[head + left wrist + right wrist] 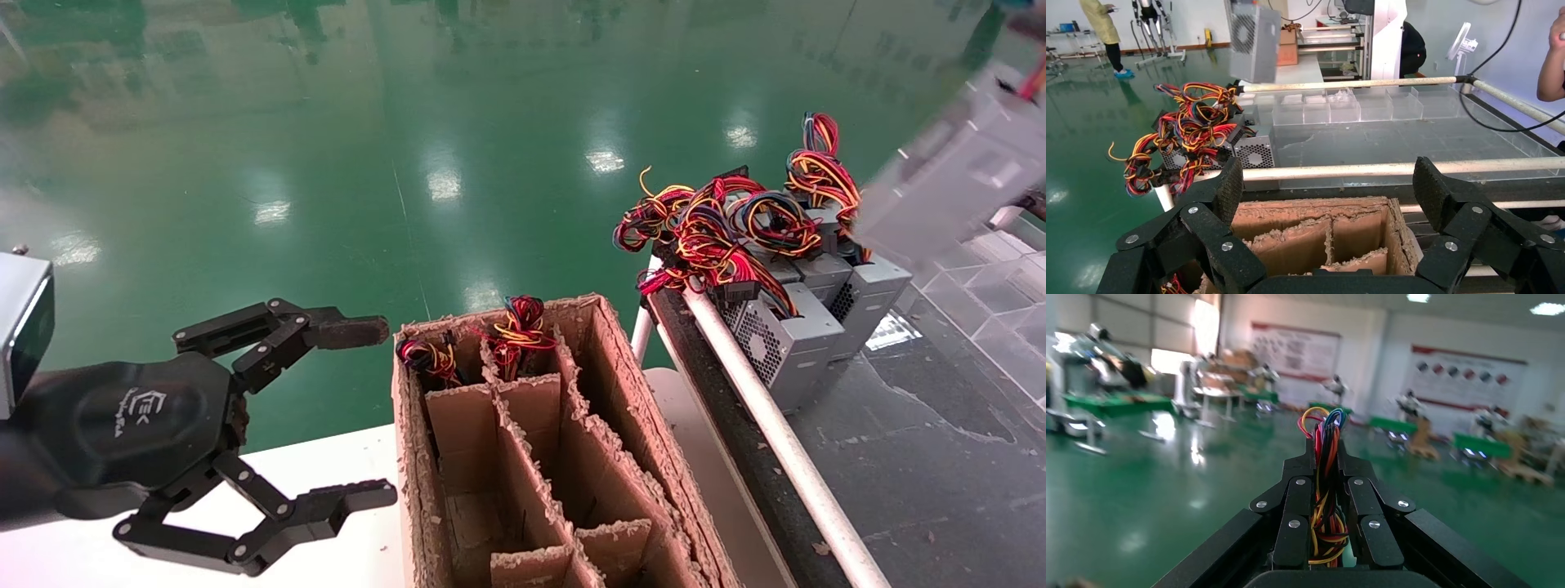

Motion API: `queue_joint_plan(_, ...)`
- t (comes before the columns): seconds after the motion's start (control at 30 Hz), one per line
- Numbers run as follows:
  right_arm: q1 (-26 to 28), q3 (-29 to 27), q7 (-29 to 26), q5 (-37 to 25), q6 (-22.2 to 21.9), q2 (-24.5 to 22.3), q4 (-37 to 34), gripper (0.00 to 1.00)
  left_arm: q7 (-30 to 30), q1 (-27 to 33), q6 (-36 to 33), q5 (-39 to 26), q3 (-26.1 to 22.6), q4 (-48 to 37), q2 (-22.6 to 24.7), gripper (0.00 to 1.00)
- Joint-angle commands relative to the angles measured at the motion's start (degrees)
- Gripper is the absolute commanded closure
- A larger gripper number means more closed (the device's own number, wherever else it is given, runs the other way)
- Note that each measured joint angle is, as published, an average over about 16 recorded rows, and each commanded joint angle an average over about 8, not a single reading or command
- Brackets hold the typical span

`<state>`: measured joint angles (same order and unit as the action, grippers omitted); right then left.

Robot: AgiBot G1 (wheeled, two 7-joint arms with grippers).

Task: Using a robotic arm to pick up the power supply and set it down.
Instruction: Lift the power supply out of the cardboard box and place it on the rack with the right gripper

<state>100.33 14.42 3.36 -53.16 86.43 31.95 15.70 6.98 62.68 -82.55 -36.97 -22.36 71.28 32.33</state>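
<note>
Wires (1325, 478), red, yellow, blue and black, pinched tight between the closed fingers (1292, 523) of the right gripper (1326, 454) in the right wrist view, with green floor, tables, robots and a postered wall beyond the fingertips and no sight of the box hanging from them. Head view fills that gap: power supply (952, 184), grey and blurred, hanging in the air at the upper right corner, above and just behind the row of other units (805, 322) with their tangled cable bundles (719, 224) on the dark bench (923, 474); gripper itself out of that picture. Left wrist view shows the same grey box (1253, 38) from its perforated fan side, lifted clear above the row and above the white rail (1352, 84). Left gripper (364, 412) idle and low at the left, fingers (347, 331) spread wide and holding nothing, fingertips just beside the near wall of the cardboard box (413, 457). Between those spread fingers, seen from the left wrist, torn cardboard dividers (1315, 242); from the head, two wire bundles (478, 339) poking from the far compartments.
</note>
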Motion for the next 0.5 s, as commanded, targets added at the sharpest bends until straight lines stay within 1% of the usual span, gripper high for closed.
queue_joint_plan(0.03,0.49,0.52,1.10,-1.15,0.62,-1.57,-2.53,1.00,0.00,0.00,0.00,0.00,0.00,0.00,0.00,0.00)
queue_joint_plan(0.27,-1.61,2.38,4.51,-3.74,3.35,-3.70,-7.33,1.00,0.00,0.00,0.00,0.00,0.00,0.00,0.00,0.00)
queue_joint_plan(0.5,-4.28,3.87,5.86,-5.31,3.67,-3.38,-9.98,1.00,0.00,0.00,0.00,0.00,0.00,0.00,0.00,0.00)
